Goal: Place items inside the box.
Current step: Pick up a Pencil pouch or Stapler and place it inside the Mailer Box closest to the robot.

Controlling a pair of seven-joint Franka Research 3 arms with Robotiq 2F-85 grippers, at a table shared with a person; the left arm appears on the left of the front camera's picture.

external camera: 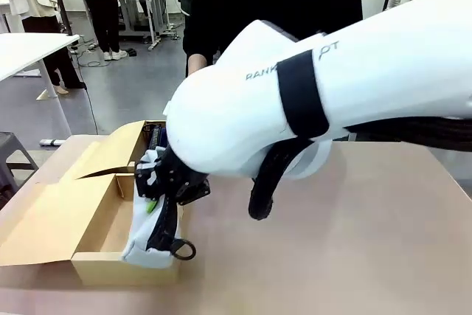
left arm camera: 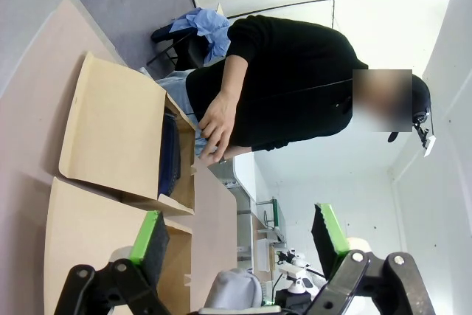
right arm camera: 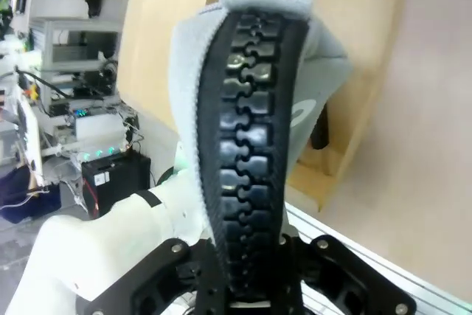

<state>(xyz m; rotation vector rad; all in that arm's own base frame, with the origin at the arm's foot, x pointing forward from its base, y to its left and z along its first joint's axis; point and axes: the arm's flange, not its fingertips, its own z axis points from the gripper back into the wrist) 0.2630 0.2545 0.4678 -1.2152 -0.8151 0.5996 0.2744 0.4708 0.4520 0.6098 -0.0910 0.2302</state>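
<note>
A grey zipped fabric pouch (external camera: pixel 142 245) hangs upright over the near right corner of an open cardboard box (external camera: pixel 110 265). My right gripper (external camera: pixel 153 198) is shut on it from above, after reaching across from the right. In the right wrist view the pouch (right arm camera: pixel 254 101) rises between the fingers with its black zipper facing the camera. My left gripper (left arm camera: pixel 240 237) stands open above the table with nothing between its green pads (left arm camera: pixel 151 235). Beyond the box lies a second open one, with a dark blue pouch (left arm camera: pixel 169 156) inside.
A person in black stands at the far side, one hand (left arm camera: pixel 217 127) resting at the second box's far edge. The boxes' flaps (external camera: pixel 44 219) lie spread to the left. The table (external camera: pixel 354 241) to the right of the boxes is bare wood.
</note>
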